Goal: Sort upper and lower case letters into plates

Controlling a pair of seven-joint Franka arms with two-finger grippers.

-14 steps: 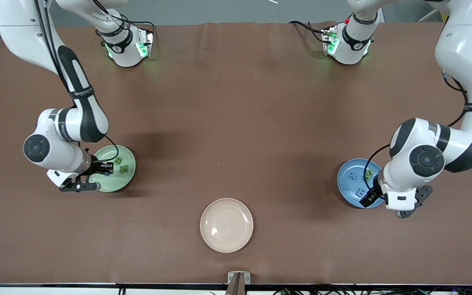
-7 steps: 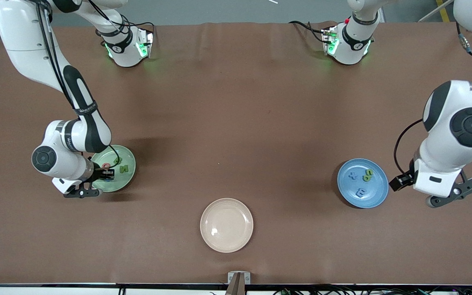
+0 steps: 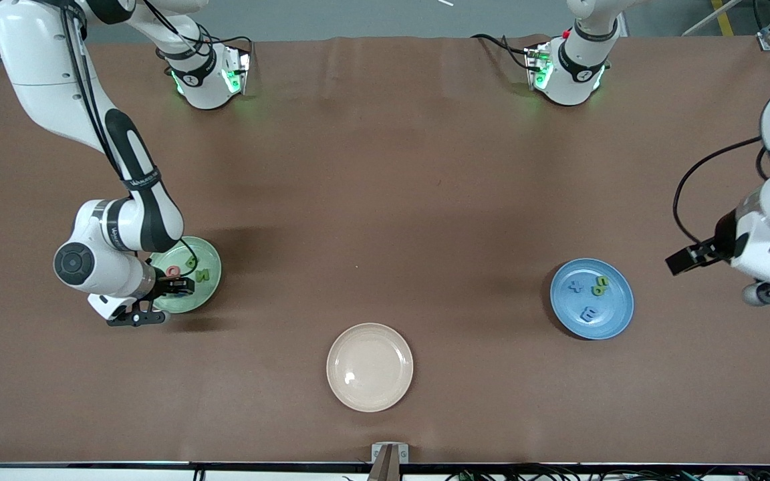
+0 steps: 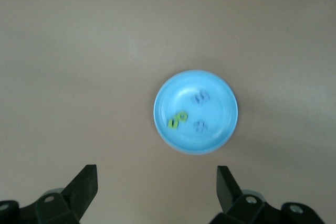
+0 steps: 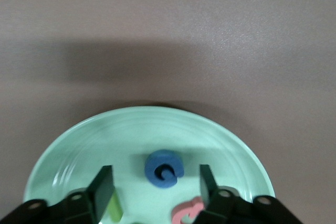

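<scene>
The light green plate (image 3: pixel 210 256) lies toward the right arm's end of the table. On it are a red Q (image 3: pixel 172 271), a green B (image 3: pixel 191 262) and a green N (image 3: pixel 202 274). My right gripper (image 3: pixel 178 286) is low over this plate and open. In the right wrist view its fingers (image 5: pixel 102 187) flank a blue G (image 5: pixel 164 169) that lies on the plate (image 5: pixel 220 145), beside the red Q (image 5: pixel 186 211). The blue plate (image 3: pixel 612 317) holds a blue x (image 3: pixel 576 287), green letters (image 3: pixel 601 286) and a blue m (image 3: pixel 588 312). My left gripper (image 3: pixel 689 257) is open and empty, raised beside the blue plate (image 4: pixel 220 129).
A cream-beige plate (image 3: pixel 369 367) with nothing on it lies near the table's front edge, midway between the two coloured plates. The two arm bases (image 3: pixel 208 73) stand along the table's back edge. Brown tabletop spreads between the plates.
My left arm has lifted off the blue plate and swung out toward its own end of the table. My right gripper has shifted slightly over the green plate, uncovering the red Q.
</scene>
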